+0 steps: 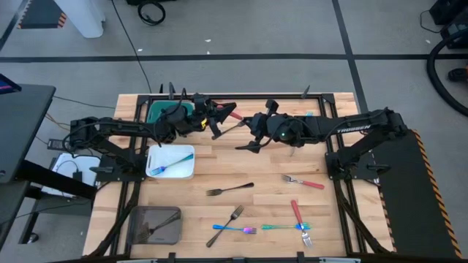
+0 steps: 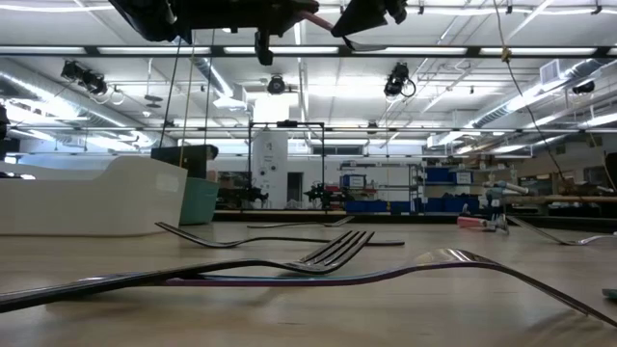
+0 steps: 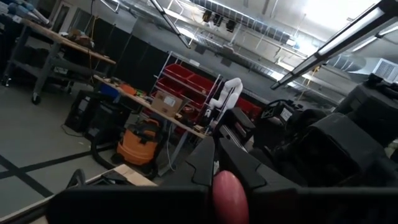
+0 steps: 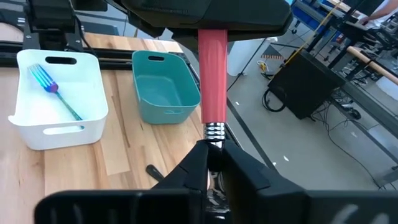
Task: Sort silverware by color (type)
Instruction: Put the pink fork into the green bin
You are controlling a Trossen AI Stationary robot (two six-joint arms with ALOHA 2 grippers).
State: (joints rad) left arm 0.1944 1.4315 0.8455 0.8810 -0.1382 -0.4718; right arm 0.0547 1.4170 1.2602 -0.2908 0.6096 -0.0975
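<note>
Between the two grippers, raised above the far part of the table, a red-handled utensil with a metal head (image 4: 212, 81) is changing hands. The left gripper (image 1: 213, 118) has its dark fingers closed on the far end of the red handle; in its own wrist view the rounded red tip (image 3: 229, 194) sits pinched between them. The right gripper (image 4: 211, 158) has its fingers around the metal neck just below the handle; whether they grip or have begun to slacken, I cannot tell.

The step in hand appears to be a handover from right arm to left, done just beside the teal rectangular plastic tray (image 4: 165, 87). Next, I judge, the right gripper must let go fully and back away before the left carries the piece to a tray, presumably the empty teal one.

The white rectangular tray (image 1: 187, 172) holds one iridescent blue-teal utensil (image 4: 55, 90), and the grey tray (image 1: 135, 232) a dark one. On the wooden table (image 1: 219, 164) lie a dark fork (image 1: 229, 189), two more red-handled pieces (image 1: 303, 182), and iridescent pieces near the front edge (image 1: 231, 229).
</note>
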